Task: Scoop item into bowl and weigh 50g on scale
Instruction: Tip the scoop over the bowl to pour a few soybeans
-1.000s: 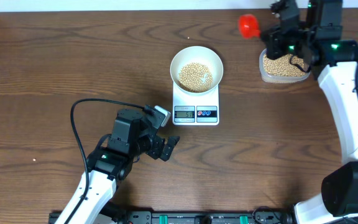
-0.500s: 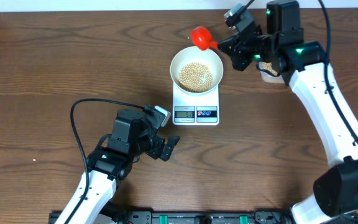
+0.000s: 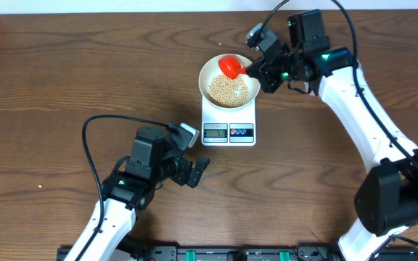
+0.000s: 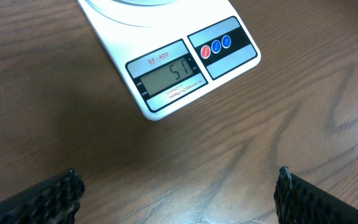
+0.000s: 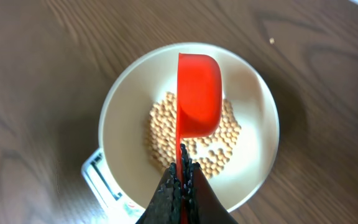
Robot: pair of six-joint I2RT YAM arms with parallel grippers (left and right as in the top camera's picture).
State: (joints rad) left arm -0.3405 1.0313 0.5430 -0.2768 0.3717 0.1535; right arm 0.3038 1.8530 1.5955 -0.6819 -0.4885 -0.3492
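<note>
The white bowl (image 3: 249,75) stands on the white scale (image 3: 228,122) and holds tan-yellow beans (image 3: 227,88). My right gripper (image 3: 258,65) is shut on the handle of a red scoop (image 3: 230,67), which hangs turned on its side over the bowl's upper part. In the right wrist view the scoop (image 5: 198,93) sits above the beans (image 5: 166,127) inside the bowl (image 5: 120,118), held by the gripper (image 5: 183,169). The scale display (image 4: 169,74) reads 51. My left gripper (image 4: 176,186) is open and empty over bare table below the scale.
The clear tub of beans is mostly hidden behind my right arm (image 3: 307,61) at the back right. A black cable (image 3: 93,138) loops over the table at the left. My left arm (image 3: 147,170) rests below and left of the scale.
My right gripper has carried the red scoop leftward from the tub at the back right to over the bowl. The left arm has not moved.
</note>
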